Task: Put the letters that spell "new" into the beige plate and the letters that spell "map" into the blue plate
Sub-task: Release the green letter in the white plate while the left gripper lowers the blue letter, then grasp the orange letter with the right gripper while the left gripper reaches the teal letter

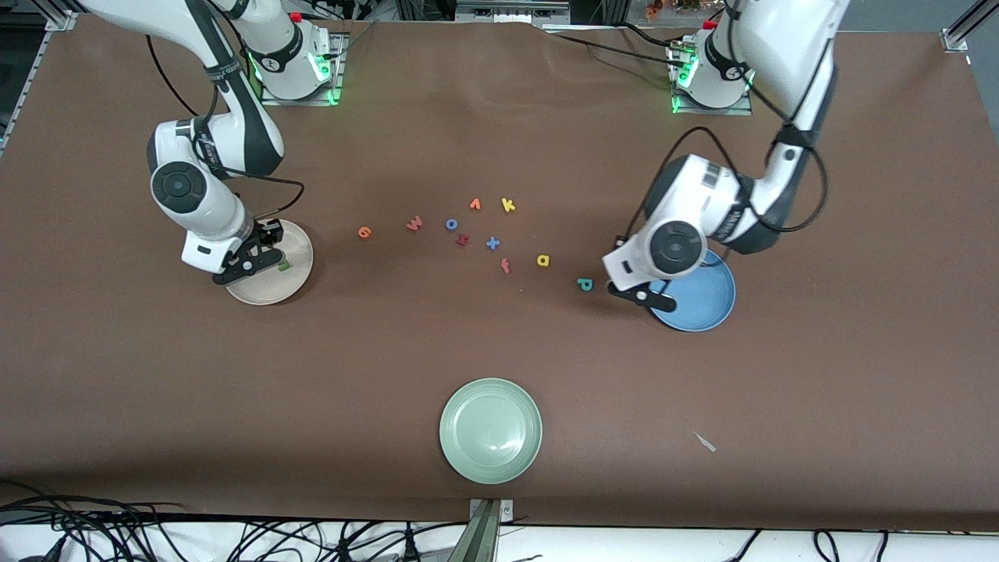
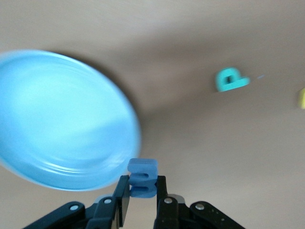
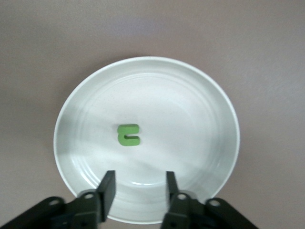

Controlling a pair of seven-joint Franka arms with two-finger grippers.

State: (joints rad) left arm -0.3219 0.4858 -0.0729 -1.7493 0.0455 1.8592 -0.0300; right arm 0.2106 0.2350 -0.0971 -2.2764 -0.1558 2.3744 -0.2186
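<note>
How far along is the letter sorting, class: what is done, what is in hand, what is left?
Done: the green "n" lies in the beige plate, under the open right gripper.
In hand: the left gripper holds the blue "m" by the blue plate.
Left: orange "e", pinkish-red "w", yellow "a", teal "p".
</note>
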